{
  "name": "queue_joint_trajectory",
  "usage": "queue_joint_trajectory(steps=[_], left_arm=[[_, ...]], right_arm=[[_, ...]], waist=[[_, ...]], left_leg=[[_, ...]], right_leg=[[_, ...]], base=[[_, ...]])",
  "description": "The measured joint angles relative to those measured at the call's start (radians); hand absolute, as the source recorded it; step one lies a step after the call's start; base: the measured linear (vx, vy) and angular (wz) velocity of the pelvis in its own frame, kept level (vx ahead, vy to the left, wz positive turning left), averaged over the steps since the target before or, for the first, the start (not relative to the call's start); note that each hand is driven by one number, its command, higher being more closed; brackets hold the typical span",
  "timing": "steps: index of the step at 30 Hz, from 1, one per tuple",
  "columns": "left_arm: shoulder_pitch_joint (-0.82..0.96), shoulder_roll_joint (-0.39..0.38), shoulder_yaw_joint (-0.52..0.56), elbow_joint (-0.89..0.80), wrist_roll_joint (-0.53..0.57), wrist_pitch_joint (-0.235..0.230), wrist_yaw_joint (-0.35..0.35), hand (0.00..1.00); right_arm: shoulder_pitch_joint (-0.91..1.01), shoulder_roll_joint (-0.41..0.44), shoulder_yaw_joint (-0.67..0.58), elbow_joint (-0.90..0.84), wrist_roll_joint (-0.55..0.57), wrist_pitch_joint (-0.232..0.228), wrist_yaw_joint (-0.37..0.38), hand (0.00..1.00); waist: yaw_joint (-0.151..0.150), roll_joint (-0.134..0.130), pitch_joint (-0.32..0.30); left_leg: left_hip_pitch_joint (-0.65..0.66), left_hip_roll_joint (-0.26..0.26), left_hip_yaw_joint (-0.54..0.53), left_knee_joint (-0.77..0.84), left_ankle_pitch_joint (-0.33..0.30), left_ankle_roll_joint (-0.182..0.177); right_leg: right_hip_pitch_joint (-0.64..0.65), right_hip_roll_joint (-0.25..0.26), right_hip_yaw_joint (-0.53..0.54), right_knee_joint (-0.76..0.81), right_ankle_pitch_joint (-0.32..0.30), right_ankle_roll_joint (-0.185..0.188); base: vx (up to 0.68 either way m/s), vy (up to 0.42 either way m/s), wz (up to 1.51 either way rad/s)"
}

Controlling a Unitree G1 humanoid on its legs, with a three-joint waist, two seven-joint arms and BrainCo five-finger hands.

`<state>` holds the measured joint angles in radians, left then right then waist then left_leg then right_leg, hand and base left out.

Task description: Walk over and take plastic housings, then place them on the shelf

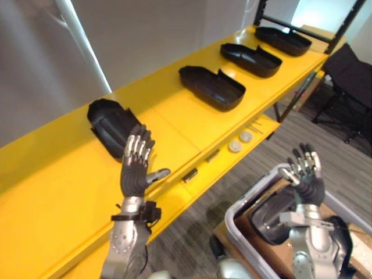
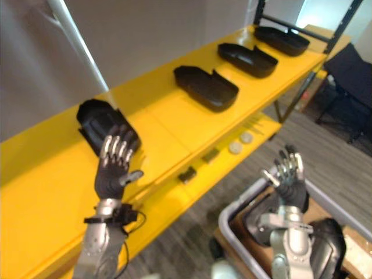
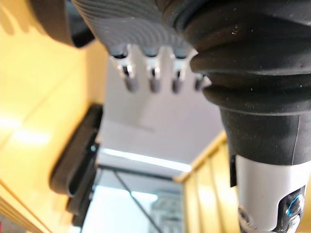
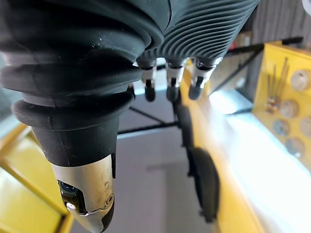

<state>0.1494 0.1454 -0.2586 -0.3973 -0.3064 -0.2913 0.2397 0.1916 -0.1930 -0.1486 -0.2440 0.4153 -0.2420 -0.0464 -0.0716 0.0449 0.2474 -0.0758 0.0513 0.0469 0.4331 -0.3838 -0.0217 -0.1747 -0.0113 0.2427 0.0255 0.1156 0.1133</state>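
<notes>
Left hand [image 1: 136, 170] and right hand [image 1: 308, 177] were open-fingered, empty; the housing [image 1: 268, 220] below the right fingers (in the bin [image 1: 256, 195]) would need both.

Grey plastic bin with pale rim [image 1: 251, 190]: near right, on a cardboard box. Two pale round discs [image 1: 235, 146], side by side: centre. Small dark rectangular block [image 1: 190, 175]: just left and nearer. Black folding chair [image 1: 349, 75]: far right. White diagonal strip [image 1: 81, 40]: far left, against the grey wall [image 1: 145, 35].
</notes>
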Motion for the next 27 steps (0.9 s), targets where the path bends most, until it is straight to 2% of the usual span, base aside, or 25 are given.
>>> queue_joint_trajectory(steps=[3,4,6,7,10,11,12,13,15,17,18,19,20,24,26,27], left_arm=[[-0.043,0.001,-0.006,0.04,0.001,-0.012,0.026,0.0],[-0.042,0.002,-0.028,0.039,0.001,-0.021,0.022,0.0],[-0.04,0.003,-0.042,0.03,0.006,-0.022,0.016,0.0],[-0.034,0.003,-0.055,0.007,0.007,-0.022,-0.007,0.0],[-0.005,0.005,-0.061,-0.012,0.007,-0.016,-0.039,0.0],[0.009,0.007,-0.063,-0.016,0.007,-0.009,-0.048,0.0],[0.015,0.011,-0.071,-0.016,0.007,-0.001,-0.049,0.0],[0.015,0.012,-0.071,-0.016,0.007,0.004,-0.049,0.0],[0.027,0.021,-0.065,-0.01,0.006,0.013,-0.047,0.0],[0.024,0.026,-0.062,0.007,0.0,0.026,-0.048,0.0],[0.025,0.025,-0.057,0.02,-0.002,0.035,-0.048,0.0],[0.024,0.026,-0.056,0.03,-0.003,0.039,-0.047,0.0],[0.022,0.023,-0.052,0.044,-0.007,0.043,-0.047,0.0],[-0.009,-0.008,-0.05,0.058,-0.005,0.052,-0.049,0.0],[-0.027,-0.003,-0.057,0.058,0.001,0.057,-0.048,0.0],[-0.034,-0.001,-0.061,0.058,0.002,0.068,-0.048,0.0]], right_arm=[[-0.074,-0.017,0.005,0.048,-0.002,-0.006,-0.033,0.0],[-0.079,-0.015,0.006,0.062,0.002,-0.011,-0.069,0.0],[-0.062,-0.013,0.006,0.059,0.003,-0.016,-0.091,0.0],[-0.015,0.002,0.008,0.057,0.004,-0.017,-0.116,0.0],[0.068,0.04,0.028,0.055,0.022,-0.026,-0.112,0.0],[0.117,0.064,0.033,0.053,0.042,-0.027,-0.087,0.0],[0.167,0.089,0.04,0.052,0.043,-0.027,-0.065,0.0],[0.182,0.093,0.048,0.052,0.042,-0.026,-0.057,0.0],[0.198,0.093,0.08,0.051,0.037,-0.026,-0.031,0.0],[0.199,0.094,0.081,0.049,0.019,-0.039,-0.029,0.0],[0.196,0.095,0.082,0.048,0.012,-0.04,-0.031,0.0],[0.195,0.096,0.084,0.048,0.009,-0.041,-0.033,0.0],[0.194,0.096,0.092,0.047,0.002,-0.04,-0.041,0.0],[0.178,0.096,0.127,0.059,-0.01,-0.034,-0.064,0.0],[0.155,0.097,0.157,0.063,-0.037,-0.019,-0.068,0.0],[0.141,0.099,0.173,0.065,-0.042,-0.014,-0.068,0.0]], waist=[[0.004,-0.002,0.055],[0.006,-0.001,0.067],[0.005,-0.001,0.067],[0.007,-0.003,0.067],[0.008,-0.011,0.065],[0.004,-0.01,0.064],[0.004,-0.017,0.059],[0.004,-0.015,0.058],[0.008,-0.016,0.021],[0.002,-0.025,0.003],[0.003,-0.033,-0.006],[0.005,-0.039,-0.01],[0.004,-0.058,-0.016],[0.004,-0.038,-0.037],[0.007,-0.034,-0.041],[0.013,-0.032,-0.044]], left_leg=[[-0.035,-0.005,-0.017,0.053,-0.001,-0.001],[-0.029,-0.007,-0.026,0.072,-0.002,-0.002],[-0.027,-0.008,-0.037,0.085,-0.006,-0.004],[-0.015,-0.006,-0.033,0.1,-0.027,0.001],[0.016,0.002,0.025,0.106,-0.043,0.022],[0.026,0.007,0.061,0.121,-0.054,0.034],[0.034,0.014,0.107,0.113,-0.052,0.048],[0.04,0.021,0.123,0.104,-0.047,0.054],[0.055,0.059,0.22,0.042,-0.012,0.053],[0.076,0.069,0.261,-0.012,0.02,0.048],[0.079,0.07,0.279,-0.032,0.036,0.042],[0.079,0.07,0.289,-0.04,0.04,0.036],[0.078,0.064,0.296,-0.044,0.047,0.025],[0.107,0.04,0.304,-0.14,0.092,0.001],[0.112,0.039,0.325,-0.165,0.093,0.006],[0.112,0.041,0.327,-0.184,0.095,0.011]], right_leg=[[-0.05,0.003,-0.024,0.107,-0.043,0.0],[-0.051,0.004,-0.035,0.152,-0.057,0.002],[-0.04,0.004,-0.043,0.157,-0.057,0.002],[-0.028,0.011,-0.035,0.158,-0.049,0.013],[-0.015,0.016,0.01,0.153,-0.032,0.036],[-0.003,0.016,0.015,0.128,-0.01,0.036],[0.013,0.003,-0.001,0.078,-0.006,0.016],[0.008,-0.004,-0.036,0.084,-0.011,0.003],[-0.053,-0.024,-0.241,0.213,-0.05,-0.045],[-0.043,-0.059,-0.299,0.326,-0.091,-0.074],[-0.021,-0.078,-0.318,0.376,-0.143,-0.067],[-0.008,-0.085,-0.326,0.375,-0.163,-0.062],[-0.005,-0.092,-0.338,0.358,-0.168,-0.054],[0.003,-0.07,-0.35,0.27,-0.129,-0.034],[0.004,-0.051,-0.341,0.216,-0.089,-0.034],[0.008,-0.033,-0.322,0.154,-0.041,-0.021]], base=[[-0.14,-0.046,0.3],[-0.05,-0.008,0.24],[-0.03,0.023,0.11],[-0.03,0.058,-0.16],[-0.07,0.076,-0.55],[-0.18,0.117,-1.0],[-0.17,0.098,-0.89],[-0.17,0.077,-1.02],[-0.08,0.054,-1.19],[0.02,-0.003,-0.82],[0.04,-0.048,-0.56],[0.05,-0.083,-0.5],[0.01,-0.113,-0.35],[-0.01,-0.104,-0.35],[-0.1,-0.052,-0.67],[-0.13,-0.022,-0.92]])
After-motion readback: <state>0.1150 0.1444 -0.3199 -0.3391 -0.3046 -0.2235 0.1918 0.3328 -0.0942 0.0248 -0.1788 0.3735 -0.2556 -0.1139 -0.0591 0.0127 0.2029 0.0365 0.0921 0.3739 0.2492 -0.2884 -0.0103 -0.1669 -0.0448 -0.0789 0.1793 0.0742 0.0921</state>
